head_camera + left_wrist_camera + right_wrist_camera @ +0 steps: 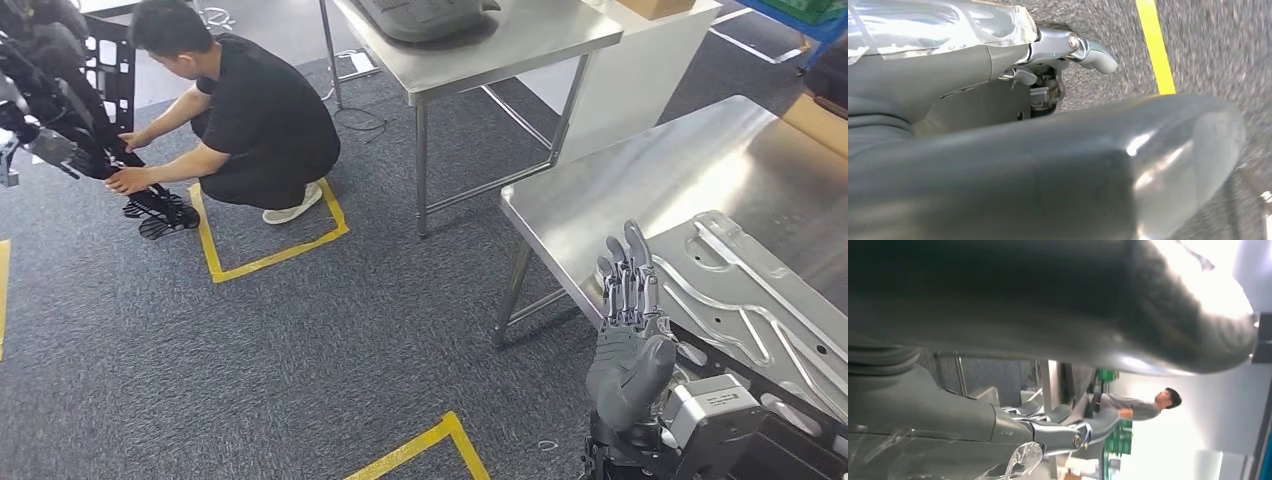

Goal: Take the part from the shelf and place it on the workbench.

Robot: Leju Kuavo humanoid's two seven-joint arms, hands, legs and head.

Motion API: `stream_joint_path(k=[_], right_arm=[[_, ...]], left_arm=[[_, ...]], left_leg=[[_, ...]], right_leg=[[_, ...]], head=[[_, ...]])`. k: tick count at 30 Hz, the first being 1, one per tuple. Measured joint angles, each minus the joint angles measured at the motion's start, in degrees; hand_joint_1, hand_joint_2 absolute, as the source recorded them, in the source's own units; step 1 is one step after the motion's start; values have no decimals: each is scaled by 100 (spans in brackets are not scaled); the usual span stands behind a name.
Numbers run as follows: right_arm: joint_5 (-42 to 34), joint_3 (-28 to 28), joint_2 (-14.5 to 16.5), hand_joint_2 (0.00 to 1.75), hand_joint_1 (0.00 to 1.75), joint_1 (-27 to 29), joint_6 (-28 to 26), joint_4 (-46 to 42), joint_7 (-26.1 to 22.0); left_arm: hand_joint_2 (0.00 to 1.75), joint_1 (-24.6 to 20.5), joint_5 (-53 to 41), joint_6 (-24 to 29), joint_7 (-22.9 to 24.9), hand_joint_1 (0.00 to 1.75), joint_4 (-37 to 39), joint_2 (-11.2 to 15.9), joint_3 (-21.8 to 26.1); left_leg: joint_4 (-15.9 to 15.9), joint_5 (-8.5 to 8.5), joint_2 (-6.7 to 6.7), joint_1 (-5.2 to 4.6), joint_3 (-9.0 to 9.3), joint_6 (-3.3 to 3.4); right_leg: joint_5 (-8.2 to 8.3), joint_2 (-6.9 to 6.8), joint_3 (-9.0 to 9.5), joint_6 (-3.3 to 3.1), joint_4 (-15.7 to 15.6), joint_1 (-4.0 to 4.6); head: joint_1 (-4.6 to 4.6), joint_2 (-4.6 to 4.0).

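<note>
While the stamped metal part (745, 300) lies flat on the steel workbench (640, 190) at the right, the right hand (630, 320) rests at the part's near-left edge, fingers straight, holding nothing. The left hand is open and holds nothing. A person (240, 110) crouches far left.

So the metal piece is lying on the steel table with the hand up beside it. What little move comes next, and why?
Probably draw the right hand back and down, away from the part. The part already lies flat on the workbench, and the hand stands beside its edge with fingers straight, holding nothing, so the placing looks done.
</note>
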Motion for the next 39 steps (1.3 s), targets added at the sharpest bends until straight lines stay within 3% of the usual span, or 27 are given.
stream_joint_path(k=[1,2,4,6,8,9,10,12,13,14,15,16,17,19,21,23,25,26,28,29,30,31,32,34,35,37,39], right_arm=[[-9,1,-5,0,0,1,0,0,-1],[-17,1,-9,0,0,2,0,0,-4],[-27,2,-15,0,0,4,0,-1,-10],[-26,4,-18,0,0,10,0,-4,-21],[-23,7,-21,0,0,7,0,-7,-32],[-22,8,-23,0,0,4,0,-8,-34],[-22,8,-25,0,0,2,0,-11,-35],[-20,9,-26,0,0,11,0,-16,-37],[-19,9,-27,0,0,16,0,-17,-38],[-21,10,-29,0,0,20,0,-17,-39],[-26,11,-31,0,0,22,0,-17,-39],[-34,13,-32,0,0,22,0,-17,-40],[-52,15,-32,0,0,21,0,-17,-46],[-100,17,-32,0,0,20,0,-17,-67],[-162,20,-32,0,0,20,0,-16,-89],[-217,28,-32,0,0,14,0,-9,-99],[-251,36,-37,0,0,6,0,-2,-108],[-262,39,-42,0,0,4,0,1,-113],[-270,46,-50,0,0,10,0,14,-119],[-273,49,-53,0,0,15,0,24,-120],[-275,52,-56,0,0,20,0,34,-120],[-275,55,-60,0,0,21,0,44,-120],[-276,57,-63,0,0,21,0,50,-120],[-276,63,-64,0,0,21,0,60,-121],[-278,67,-64,0,0,22,0,66,-122],[-281,75,-65,0,0,23,0,81,-127],[-281,81,-67,0,0,13,0,87,-132]], left_arm=[[0,1,1,0,8,0,0,0,0],[0,-1,0,0,18,0,0,0,-1],[0,-14,-1,-3,34,0,-1,-1,-2],[0,-24,-3,-16,19,0,-1,-2,-2],[0,-22,-4,-28,1,0,0,2,-2],[0,-19,-4,-30,-5,0,-1,5,-2],[0,-19,-4,-31,-10,0,-1,7,-2],[0,-21,-5,-34,-16,0,-2,7,-2],[0,-22,-5,-37,-18,0,-1,7,-3],[0,-22,-4,-39,-20,0,-1,7,-3],[0,-21,-1,-40,-22,0,-1,7,-3],[0,-19,4,-41,-25,0,-1,7,-2],[0,-18,9,-42,-26,0,-2,7,-2],[0,-21,21,-43,-26,0,-1,7,-2],[0,-24,33,-44,-32,0,-1,3,-2],[0,-20,44,-45,-39,0,-2,-1,-2],[0,-12,63,-45,-43,0,-2,-13,0],[0,-14,73,-46,-43,0,-1,-19,1],[0,-19,88,-50,-43,0,0,-27,3],[0,-21,93,-51,-42,0,0,-29,3],[0,-20,96,-52,-42,0,0,-30,3],[0,-18,97,-52,-42,0,0,-31,4],[0,-18,96,-52,-42,0,0,-31,4],[0,-23,89,-55,-42,0,0,-30,5],[0,-26,86,-56,-42,0,0,-30,4],[0,-28,83,-56,-48,0,0,-26,4],[0,-24,80,-53,-59,0,0,-17,5]], left_leg=[[3,-2,-89,3,14,-3],[9,-8,-176,9,31,-12],[46,-33,-336,12,31,-51],[71,-36,-466,14,-22,-113],[66,-16,-581,38,-72,-177],[104,-37,-537,37,-96,-206],[240,-117,-408,33,-161,-240],[887,-445,-27,27,-473,-314],[1317,-629,97,42,-690,-347],[1671,-748,157,58,-876,-369],[1836,-765,186,69,-968,-378],[1754,-674,207,73,-932,-374],[1436,-498,244,71,-771,-355],[563,-145,486,18,-311,-268],[112,-24,652,-52,-89,-188],[56,-24,546,-75,-93,-145],[-19,19,408,-39,-43,-93],[-60,43,344,-12,-9,-64],[-85,61,207,15,19,-29],[-83,59,129,17,22,-24],[-81,57,46,19,27,-24],[-76,52,-41,27,35,-28],[-65,43,-129,39,46,-42],[2,-2,-297,57,43,-107],[44,-26,-367,60,21,-146],[83,-43,-476,60,-35,-213],[85,-39,-494,84,-64,-256]], right_leg=[[159,10,29,0,-133,-3],[402,59,168,1,-489,-13],[768,346,490,-4,-1271,-53],[844,557,615,-37,-1597,-69],[850,461,617,-104,-1615,-56],[856,388,627,-139,-1624,-56],[858,304,640,-180,-1635,-64],[845,135,663,-239,-1645,-61],[836,45,667,-258,-1645,-53],[828,-38,670,-264,-1645,-45],[818,-123,675,-266,-1644,-41],[807,-201,686,-262,-1644,-38],[792,-276,704,-254,-1645,-33],[752,-407,755,-221,-1643,-11],[715,-516,794,-174,-1645,9],[693,-637,836,-117,-1676,18],[586,-543,850,-66,-1595,7],[450,-398,775,-52,-1387,2],[84,-87,414,-38,-623,-6],[-41,-26,203,-26,-237,-6],[-62,-4,53,-13,-9,-10],[38,4,2,-1,-5,-17],[248,24,72,13,-251,-32],[694,224,382,53,-1060,-89],[816,331,498,49,-1359,-112],[841,421,562,-12,-1547,-107],[857,297,562,-107,-1548,-87]], head=[[0,0],[1,0],[0,0],[-6,0],[-10,0],[-14,0],[-25,0],[-49,0],[-60,0],[-60,0],[-62,0],[-64,0],[-66,0],[-67,0],[-67,0],[-66,0],[-58,0],[-51,0],[-34,0],[-30,0],[-28,0],[-27,0],[-26,0],[-23,0],[-22,0],[-20,0],[-20,0]])
